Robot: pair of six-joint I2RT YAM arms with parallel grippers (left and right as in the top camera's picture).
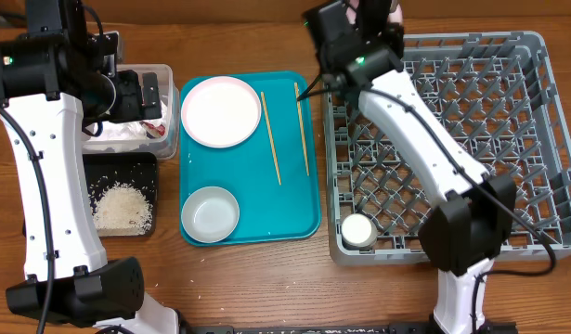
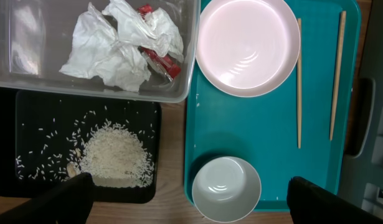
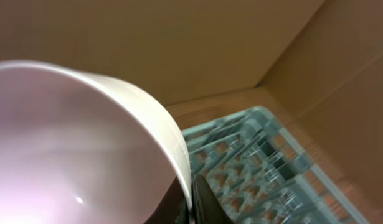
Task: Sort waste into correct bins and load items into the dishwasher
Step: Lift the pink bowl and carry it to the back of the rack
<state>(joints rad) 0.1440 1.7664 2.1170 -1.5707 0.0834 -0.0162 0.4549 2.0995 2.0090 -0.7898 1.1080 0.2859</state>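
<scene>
Right wrist: right hand (image 3: 190, 208) tight on the rim of a pale bowl (image 3: 66, 143) near the dish rack (image 3: 260, 149); left hand (image 2: 188, 202) wide open.

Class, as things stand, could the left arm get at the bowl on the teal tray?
Probably yes: the left tool is open and empty, and the bowl sits upright on the teal tray with nothing over it; plate and chopsticks lie apart from it.
</scene>
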